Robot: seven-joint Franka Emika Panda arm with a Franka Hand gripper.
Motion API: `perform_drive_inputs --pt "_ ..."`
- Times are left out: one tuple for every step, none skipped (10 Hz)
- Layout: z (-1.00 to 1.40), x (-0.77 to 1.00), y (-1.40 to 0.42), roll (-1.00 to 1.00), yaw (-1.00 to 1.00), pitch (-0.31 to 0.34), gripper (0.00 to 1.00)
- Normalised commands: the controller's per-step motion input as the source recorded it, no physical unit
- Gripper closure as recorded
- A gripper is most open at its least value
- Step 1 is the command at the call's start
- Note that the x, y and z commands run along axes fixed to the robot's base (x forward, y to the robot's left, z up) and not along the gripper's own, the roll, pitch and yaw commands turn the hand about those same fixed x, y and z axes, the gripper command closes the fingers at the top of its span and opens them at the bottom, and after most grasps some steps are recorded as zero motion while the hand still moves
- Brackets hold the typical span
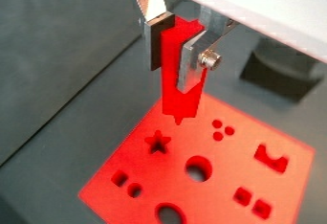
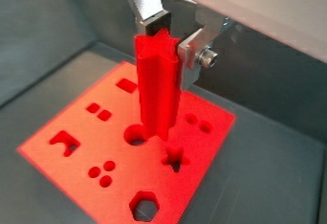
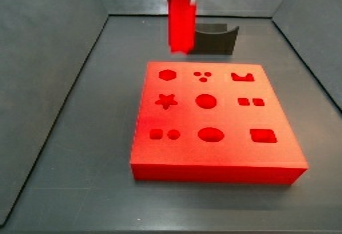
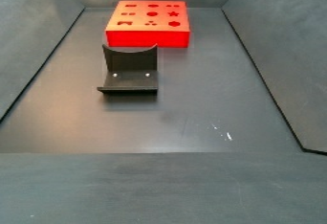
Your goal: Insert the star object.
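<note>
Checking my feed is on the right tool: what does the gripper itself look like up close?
In both wrist views the gripper has two flat silver plate fingers with dark pads, one carrying a round silver screw head, under a pale housing. No cables or markings show.

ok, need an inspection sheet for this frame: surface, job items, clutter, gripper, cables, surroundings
Surface: dark grey floor, bare apart from the items below.
Job's things: star object, a slim red peg, held upright above the red block; the star hole is open and the peg's tip is above the block, not in any hole.
Clutter: dark grey curved stand on the floor beside the block.
Gripper: gripper above the block, fingers closed on the peg's upper part.
Cables: nothing seen.
Surroundings: grey walls enclose the floor.
</note>
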Motion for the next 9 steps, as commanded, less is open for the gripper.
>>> perform_drive_inputs --pt "-0.68 -0.01 -0.07 0.0 -0.96 0.114 1.0" --pt "-0.54 -0.04 0.0 -0.16 -0.89 0.0 1.0" --pt "-0.36 0.0 -0.14 -0.1 -0.87 0.0 1.0" --pt "-0.33 0.0 -0.27 -0.01 -0.87 -0.02 1.0" --pt "-0.53 0.0 -0.33 0.0 -0.87 0.0 1.0" --pt "-0.55 0.0 -0.36 0.05 -0.84 0.049 1.0" --pt "-0.35 -0.01 -0.25 0.08 -0.83 0.046 1.0" --pt "-0.19 -0.03 0.0 0.02 -0.6 0.0 1.0" --pt "-0.03 0.0 0.18 0.02 -0.55 0.0 1.0"
